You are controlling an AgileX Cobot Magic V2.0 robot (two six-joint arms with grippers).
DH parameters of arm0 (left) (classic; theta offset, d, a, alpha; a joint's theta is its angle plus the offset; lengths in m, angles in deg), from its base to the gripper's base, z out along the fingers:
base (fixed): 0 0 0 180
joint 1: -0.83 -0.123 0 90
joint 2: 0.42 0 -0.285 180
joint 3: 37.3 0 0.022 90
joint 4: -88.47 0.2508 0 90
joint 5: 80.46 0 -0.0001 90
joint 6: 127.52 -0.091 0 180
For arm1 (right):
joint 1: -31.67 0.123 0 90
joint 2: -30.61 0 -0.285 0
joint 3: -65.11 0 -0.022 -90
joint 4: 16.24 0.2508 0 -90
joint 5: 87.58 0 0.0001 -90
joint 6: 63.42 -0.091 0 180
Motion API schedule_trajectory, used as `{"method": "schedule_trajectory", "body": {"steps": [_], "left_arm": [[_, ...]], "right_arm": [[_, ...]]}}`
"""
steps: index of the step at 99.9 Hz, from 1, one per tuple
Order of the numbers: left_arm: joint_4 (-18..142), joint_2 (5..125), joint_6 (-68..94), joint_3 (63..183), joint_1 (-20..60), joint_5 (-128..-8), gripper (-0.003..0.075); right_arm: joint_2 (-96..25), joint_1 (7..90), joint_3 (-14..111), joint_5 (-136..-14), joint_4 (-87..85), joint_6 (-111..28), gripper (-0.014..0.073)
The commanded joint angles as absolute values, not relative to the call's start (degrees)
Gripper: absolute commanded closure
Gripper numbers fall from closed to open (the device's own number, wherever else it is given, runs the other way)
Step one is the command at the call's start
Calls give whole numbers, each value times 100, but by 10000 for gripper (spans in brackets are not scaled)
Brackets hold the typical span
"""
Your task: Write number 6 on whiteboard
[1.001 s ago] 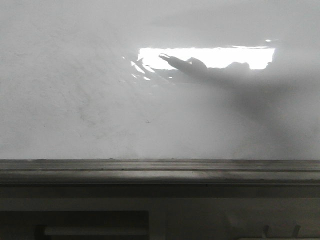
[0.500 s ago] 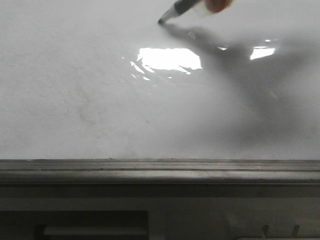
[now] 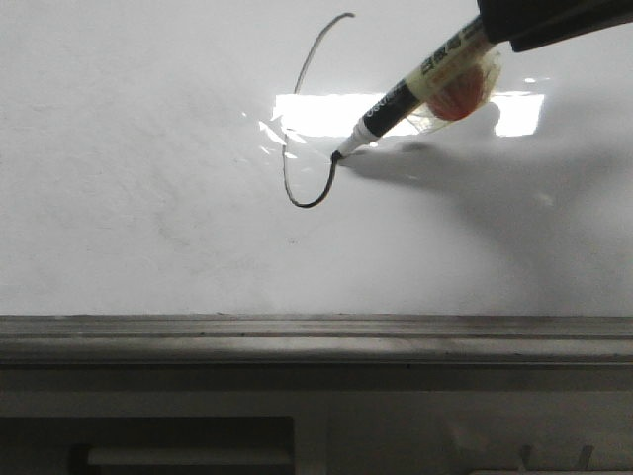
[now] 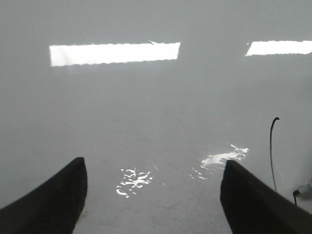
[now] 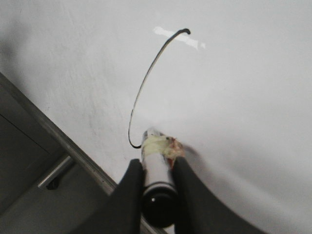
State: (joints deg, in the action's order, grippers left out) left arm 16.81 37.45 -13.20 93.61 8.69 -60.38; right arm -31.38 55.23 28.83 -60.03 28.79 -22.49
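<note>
The whiteboard [image 3: 148, 148] fills the front view, glossy with glare. On it is the black line of the number 6 [image 3: 290, 148]: a long curved stem that hooks back up at its lower end. My right gripper [image 3: 514, 25] comes in from the upper right, shut on a black marker [image 3: 396, 99] with tape and a red blob on its barrel. The marker tip [image 3: 338, 155] touches the board at the end of the hook. The right wrist view shows the gripper [image 5: 157, 163], marker [image 5: 157, 170] and line [image 5: 146, 80]. My left gripper [image 4: 153, 165] is open and empty over the board.
A grey metal ledge [image 3: 316, 336] runs along the board's lower edge, with a dark frame below it. It also shows in the right wrist view [image 5: 63, 141]. The line's top end [image 4: 271, 146] appears at the edge of the left wrist view.
A second ago the board was blank with only a shadow. The marker then touched the board at the top. It has since drawn the stem downward and hooked back up to the right.
</note>
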Motion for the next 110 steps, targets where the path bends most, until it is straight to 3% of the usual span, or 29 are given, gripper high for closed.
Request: {"method": "schedule_trajectory", "body": {"steps": [1,21,36,61,91,110], "left_arm": [[1486,3755,-1279,9527,862,-6183,208],[1486,3755,-1279,9527,862,-6183,208],[1486,3755,-1313,9537,862,-5980,208],[1377,3807,-1879,9845,955,-5007,209],[1184,4556,-2074,10255,2019,-4586,211],[1184,5290,-2410,10442,2904,-4626,280]], "right_arm": [[-3269,5637,3037,-7029,2989,-2128,638],[-3541,6275,3271,-6768,3102,-1909,638],[-3319,6265,3534,-5853,3044,-1909,638],[-3024,6265,4153,-5722,3034,-1928,638],[-3794,6265,5110,-4308,3034,-2023,638],[-4095,6265,5284,-3922,3056,-2023,638]]}}
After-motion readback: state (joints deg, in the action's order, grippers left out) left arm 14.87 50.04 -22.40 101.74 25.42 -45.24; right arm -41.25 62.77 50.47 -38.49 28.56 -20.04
